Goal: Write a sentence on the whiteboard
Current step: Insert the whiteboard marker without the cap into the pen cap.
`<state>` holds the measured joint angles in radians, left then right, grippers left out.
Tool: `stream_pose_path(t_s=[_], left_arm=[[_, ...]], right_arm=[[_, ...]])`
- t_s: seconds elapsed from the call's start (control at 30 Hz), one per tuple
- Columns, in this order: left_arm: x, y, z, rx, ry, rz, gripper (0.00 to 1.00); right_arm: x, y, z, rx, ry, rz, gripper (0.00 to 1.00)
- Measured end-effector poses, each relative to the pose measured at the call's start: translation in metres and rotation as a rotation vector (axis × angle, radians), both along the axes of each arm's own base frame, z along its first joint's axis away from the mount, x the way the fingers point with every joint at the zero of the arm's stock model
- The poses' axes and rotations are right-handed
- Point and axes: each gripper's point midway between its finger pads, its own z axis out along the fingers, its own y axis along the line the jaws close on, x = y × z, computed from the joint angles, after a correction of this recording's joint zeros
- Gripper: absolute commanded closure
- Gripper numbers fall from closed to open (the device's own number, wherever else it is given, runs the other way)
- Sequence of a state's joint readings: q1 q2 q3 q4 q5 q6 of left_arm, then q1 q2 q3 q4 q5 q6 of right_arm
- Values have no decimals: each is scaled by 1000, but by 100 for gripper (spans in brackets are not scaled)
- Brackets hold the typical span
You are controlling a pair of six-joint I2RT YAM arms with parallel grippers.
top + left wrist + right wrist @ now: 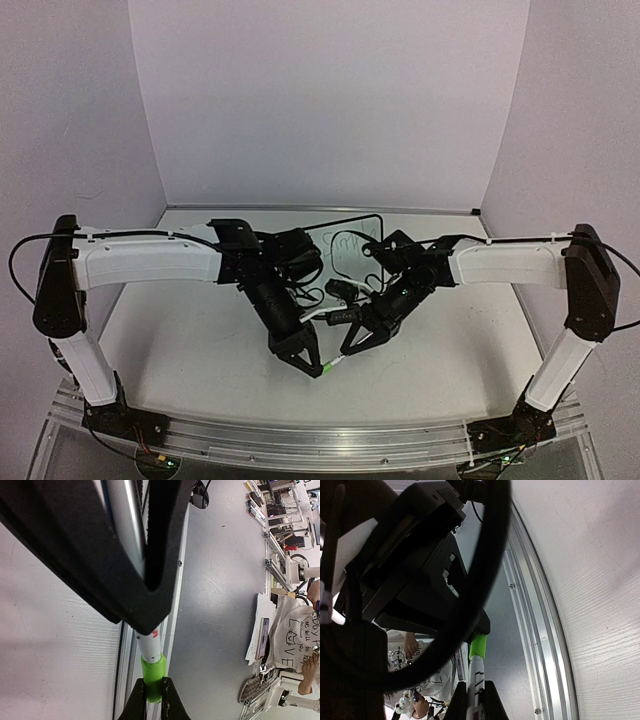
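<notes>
A green-capped marker [333, 362] with a white barrel hangs between my two grippers above the table's middle. My left gripper [318, 366] is shut on the green cap [154, 682]. My right gripper [350, 345] is shut on the white barrel [478, 677], just behind the cap [478, 646]. The cap sits on the barrel with no gap showing. Behind both wrists lies the whiteboard [355, 228], black-framed and partly covered by the arms. Faint marks of the sentence [345, 241] show on it, too small to read.
An aluminium rail [300, 440] runs along the table's near edge, with both arm bases on it. White walls close the table on three sides. Black cables [300, 262] loop over the whiteboard's lower part. Beyond the edge are the floor [225, 580] and a person [307, 645].
</notes>
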<state>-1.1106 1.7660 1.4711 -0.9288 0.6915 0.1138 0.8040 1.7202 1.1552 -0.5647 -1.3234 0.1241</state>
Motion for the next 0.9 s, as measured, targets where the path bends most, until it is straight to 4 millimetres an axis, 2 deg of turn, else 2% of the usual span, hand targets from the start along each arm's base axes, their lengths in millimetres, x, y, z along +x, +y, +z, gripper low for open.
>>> stream_pose_path(t_s=[0.23,0.5,0.9], left_arm=[[-1,-2,1,15,25,-16,100],[10,1,-8,39,-71,-18,100],[15,4,-14,55,-145,-40,100]], right_arm=[[-2,-1,2,10,-2,5,100],[6,2,-6,-41,-16,-32,100],[12,6,-9,-81,43,-53,100]])
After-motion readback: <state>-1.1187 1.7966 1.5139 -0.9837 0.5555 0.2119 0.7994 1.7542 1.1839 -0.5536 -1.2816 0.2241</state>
